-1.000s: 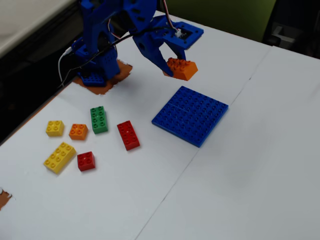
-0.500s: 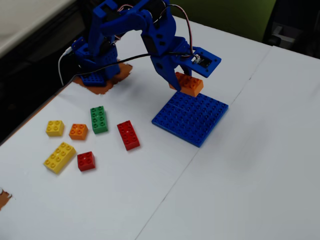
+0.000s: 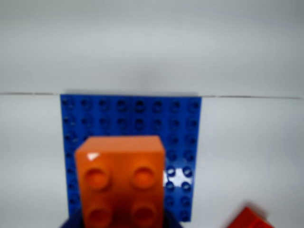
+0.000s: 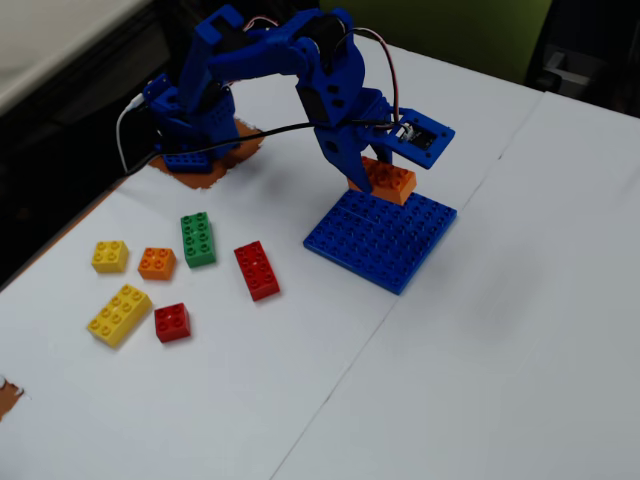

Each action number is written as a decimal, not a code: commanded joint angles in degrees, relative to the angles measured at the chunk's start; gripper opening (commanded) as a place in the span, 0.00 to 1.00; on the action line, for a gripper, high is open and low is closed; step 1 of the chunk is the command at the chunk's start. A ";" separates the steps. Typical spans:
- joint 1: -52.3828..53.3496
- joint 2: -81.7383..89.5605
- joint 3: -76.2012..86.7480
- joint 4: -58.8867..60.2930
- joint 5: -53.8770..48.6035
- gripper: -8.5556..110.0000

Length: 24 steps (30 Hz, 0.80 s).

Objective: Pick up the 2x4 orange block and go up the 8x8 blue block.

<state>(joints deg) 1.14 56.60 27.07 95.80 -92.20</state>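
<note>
A blue robot arm (image 4: 270, 60) reaches over a white counter (image 4: 480, 330), its pincer (image 4: 372, 172) closed on the 2x4 orange block (image 4: 388, 180), which it holds at the far edge of the 8x8 blue block (image 4: 381, 231) in the fixed view. Whether the brick touches the plate's studs or sits just above them cannot be told from either picture. In the wrist view the 2x4 orange block (image 3: 121, 178) fills the lower middle of the picture, four of its studs showing, with the 8x8 blue block (image 3: 183, 133) spread beneath and behind it and a glare patch on the plate just right of the brick.

Left of the plate in the fixed view lies a loose group of bricks: a long red brick (image 4: 257, 270), a long green brick (image 4: 198, 239), a small orange brick (image 4: 157, 263), a small yellow brick (image 4: 110, 256), a long yellow brick (image 4: 119, 314) and a small red brick (image 4: 172, 322), all apart from one another. The corner of a red brick (image 3: 249, 219) shows at the bottom right of the wrist view.
</note>
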 commanded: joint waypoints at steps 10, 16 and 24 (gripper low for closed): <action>1.67 0.18 -2.72 0.35 -0.18 0.07; 2.02 0.26 -2.72 0.97 0.26 0.07; 1.85 -0.35 -2.72 0.79 0.62 0.07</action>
<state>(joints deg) 2.72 55.81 27.07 96.59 -91.85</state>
